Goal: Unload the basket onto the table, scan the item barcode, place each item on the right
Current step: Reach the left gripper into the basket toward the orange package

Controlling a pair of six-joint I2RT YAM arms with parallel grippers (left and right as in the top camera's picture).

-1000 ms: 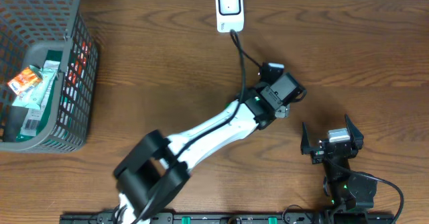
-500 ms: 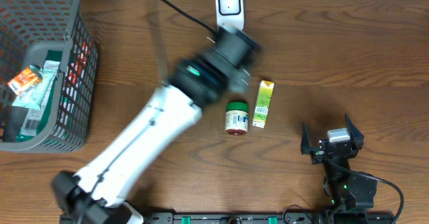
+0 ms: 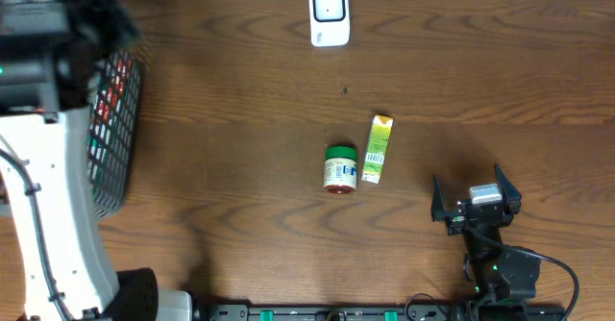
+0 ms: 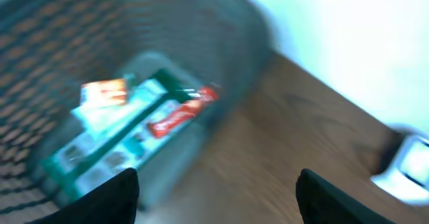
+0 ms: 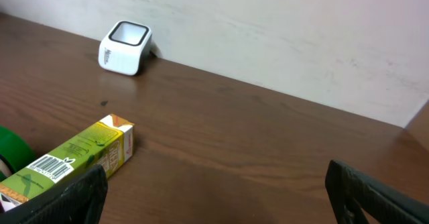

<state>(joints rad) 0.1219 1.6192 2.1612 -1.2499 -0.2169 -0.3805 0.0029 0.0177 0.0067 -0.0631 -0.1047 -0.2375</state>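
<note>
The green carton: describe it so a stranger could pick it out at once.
On the wooden table, look near the middle, below the white scanner at the far edge. Two items sit side by side; the carton is the long, slim box on the right, unlike the round green-lidded jar beside it.

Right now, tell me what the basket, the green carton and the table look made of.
Basket: probably grey plastic, moulded open grid.
Green carton: printed paperboard, flat, squared end.
Table: wood or laminate, brown grain, slight sheen.
</note>
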